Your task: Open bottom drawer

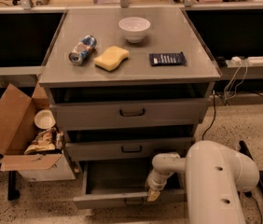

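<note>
Three grey drawers make up the front of the cabinet (47, 80). The top drawer (169, 113) and the middle drawer (99, 149) each stand slightly forward of the frame. The bottom drawer (99, 201), lowest of the three, stands out furthest, so that its bare interior shows from above. Its small dark handle (133, 201) sits on the front panel.

The gripper (153, 195) hangs at the upper edge of that front panel, just right of the handle and over the drawer's near right portion. Its yellowish tip points downward and lies against or just above the panel edge. How far the gripper is open, and whether it grasps anything, cannot be told. The white arm (215, 181) reaches in from the lower right, its bulky housing covering the drawer's right corner.

On the cabinet top lie a white bowl (134, 29), a crushed can (82, 50), a yellow sponge (111, 58) and a dark flat packet (167, 59), all apart from one another. An open cardboard box (8, 125) stands left of the cabinet.
</note>
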